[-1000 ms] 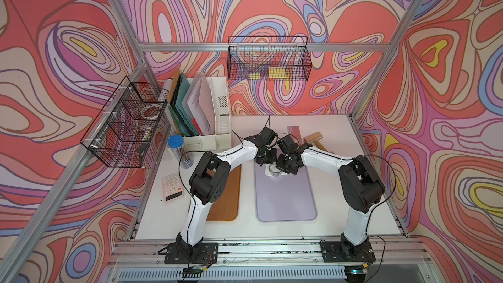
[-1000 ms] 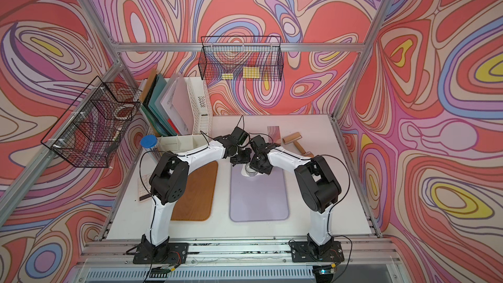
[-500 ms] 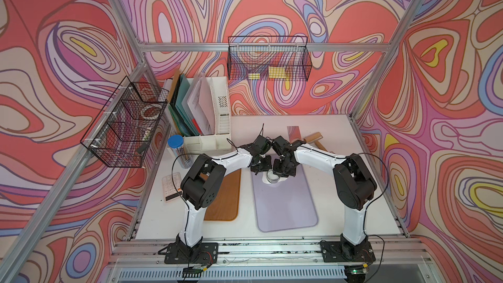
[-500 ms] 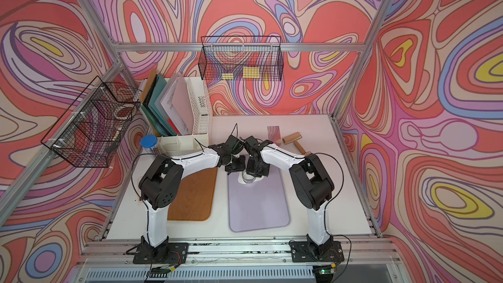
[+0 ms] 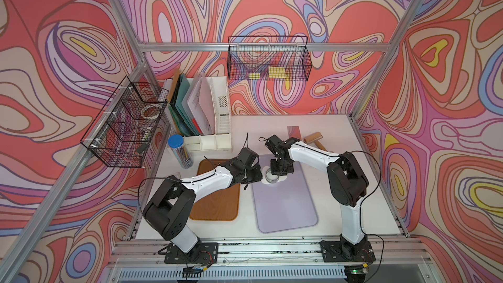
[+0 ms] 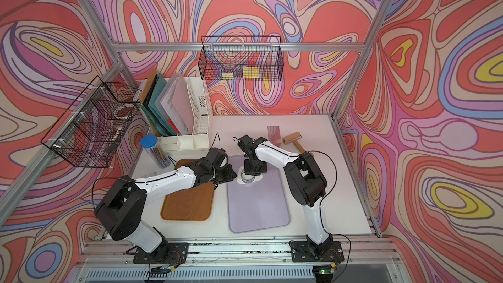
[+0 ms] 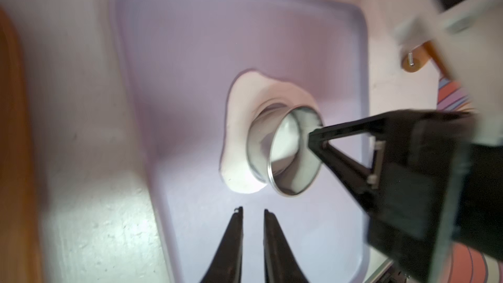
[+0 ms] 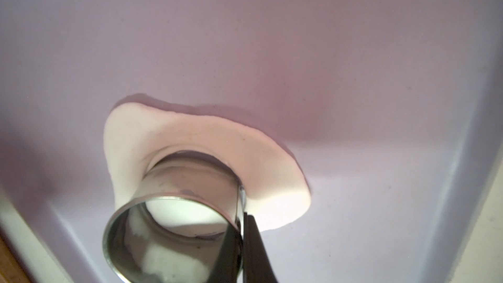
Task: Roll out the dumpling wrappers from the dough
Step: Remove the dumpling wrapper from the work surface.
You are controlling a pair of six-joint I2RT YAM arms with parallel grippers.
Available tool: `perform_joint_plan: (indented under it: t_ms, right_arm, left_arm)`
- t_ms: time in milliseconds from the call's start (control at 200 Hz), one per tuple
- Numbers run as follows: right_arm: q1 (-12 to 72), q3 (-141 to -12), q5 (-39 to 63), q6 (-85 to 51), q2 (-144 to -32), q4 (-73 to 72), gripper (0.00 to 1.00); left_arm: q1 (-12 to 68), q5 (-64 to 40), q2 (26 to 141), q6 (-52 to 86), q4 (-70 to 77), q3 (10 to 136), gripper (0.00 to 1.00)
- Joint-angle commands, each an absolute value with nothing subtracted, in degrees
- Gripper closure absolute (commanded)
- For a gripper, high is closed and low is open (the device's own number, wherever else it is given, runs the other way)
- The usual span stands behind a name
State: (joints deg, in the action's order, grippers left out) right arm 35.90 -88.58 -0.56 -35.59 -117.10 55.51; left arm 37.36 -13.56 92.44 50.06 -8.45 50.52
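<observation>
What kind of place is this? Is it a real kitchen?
Probably not a real kitchen: it looks like a robot practice booth. Two robot arms are bolted to a metal rail, swirly printed walls fill an aluminium frame, and dough lies on a lilac tray near an office file holder.

Dough point(image 8: 190, 137): thin ragged white sheet (hole cut); round wrapper point(image 8: 187, 210) perhaps inside.

2 top views: 1 stereo pair set high at the cell's front, facing down and inward over the white worktop point(image 5: 272, 125); coverage almost identical.
Left wrist view: close, looking past the left gripper point(image 7: 253, 210) onto the lilac rectangular mat point(image 7: 217, 36).
Right wrist view: closer still, same mat; both wrist views share the small round steel cup point(image 8: 185, 181).
</observation>
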Motion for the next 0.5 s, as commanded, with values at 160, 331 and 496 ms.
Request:
perform_joint_plan:
  t_ms: [160, 331, 496]
  right_arm:
    - [36.7, -89.0, 0.6, -33.9, -119.5, 55.8, 0.98]
    - [36.7, -88.8, 0.8, -33.9, -119.4, 55.9, 0.97]
    - [36.8, -88.8, 1.3, -33.6, -119.9, 56.9, 0.97]
  left_arm:
    - [39.6, -20.9, 99.3, 60.4, 5.7, 49.8, 1.0]
    - [40.7, -17.5, 101.6, 62.4, 5.8, 50.1, 1.0]
    - [40.7, -10.9, 103.0, 62.1, 2.0, 51.4, 0.98]
